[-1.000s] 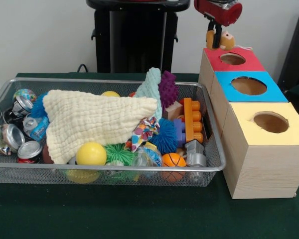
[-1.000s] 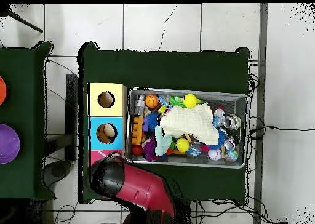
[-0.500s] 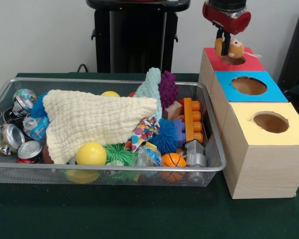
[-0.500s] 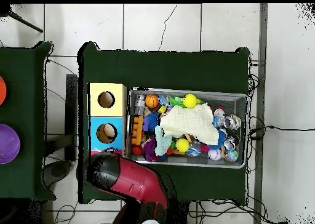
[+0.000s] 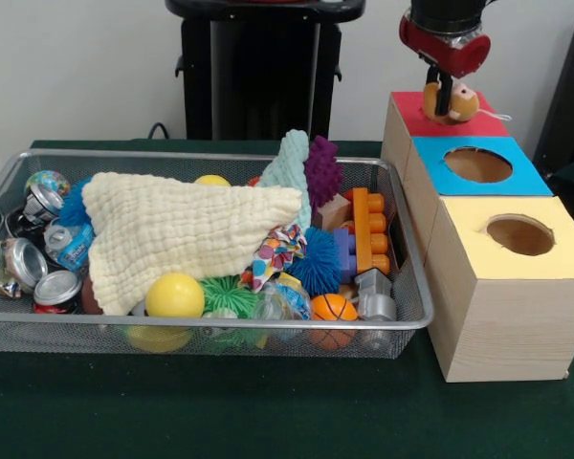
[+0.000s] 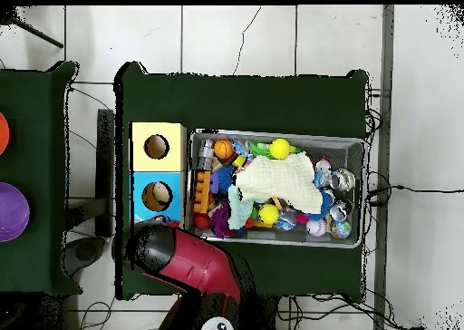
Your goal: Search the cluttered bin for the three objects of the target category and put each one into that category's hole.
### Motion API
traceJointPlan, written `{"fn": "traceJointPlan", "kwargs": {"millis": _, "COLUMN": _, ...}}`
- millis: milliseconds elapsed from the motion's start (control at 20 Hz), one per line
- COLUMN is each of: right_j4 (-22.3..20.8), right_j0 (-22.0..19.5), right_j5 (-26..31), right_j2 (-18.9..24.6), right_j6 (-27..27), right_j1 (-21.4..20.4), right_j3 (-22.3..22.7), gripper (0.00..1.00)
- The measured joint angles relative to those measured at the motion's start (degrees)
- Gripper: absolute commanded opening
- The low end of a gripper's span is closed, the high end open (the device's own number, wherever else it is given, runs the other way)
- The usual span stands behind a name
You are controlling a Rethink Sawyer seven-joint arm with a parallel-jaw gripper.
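Note:
My gripper [image 5: 444, 88] hangs from the red arm end at the top right, shut on a small orange and tan toy [image 5: 456, 103]. It holds the toy just over the red top of the far wooden box [image 5: 409, 115]. The toy and fingers hide that box's hole. The wire mesh bin [image 5: 220, 325] lies at the left, full of toys, cans and cloths. In the overhead view the red arm [image 6: 177, 258] covers the red-topped box and the gripper; the bin [image 6: 272, 134] lies to its right.
A blue-topped box [image 5: 517, 177] and a yellow-topped box [image 5: 555, 253] stand in a row nearer the camera, each with a round hole. In the bin, a cream cloth [image 5: 172, 229] covers the middle, cans [image 5: 24, 263] lie at the left, and balls and blocks lie at the right.
The gripper has moved right with the toy, from the red box's back left corner to over its hole. In the overhead view the arm has swung left.

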Motion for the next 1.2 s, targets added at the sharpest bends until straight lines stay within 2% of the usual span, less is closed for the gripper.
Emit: {"fn": "traceJointPlan", "kwargs": {"millis": 1200, "right_j4": 0.80, "right_j0": -1.53, "right_j5": -0.01, "right_j2": 0.17, "right_j6": 0.00, "right_j1": 0.21, "right_j3": 1.66, "gripper": 0.00}}
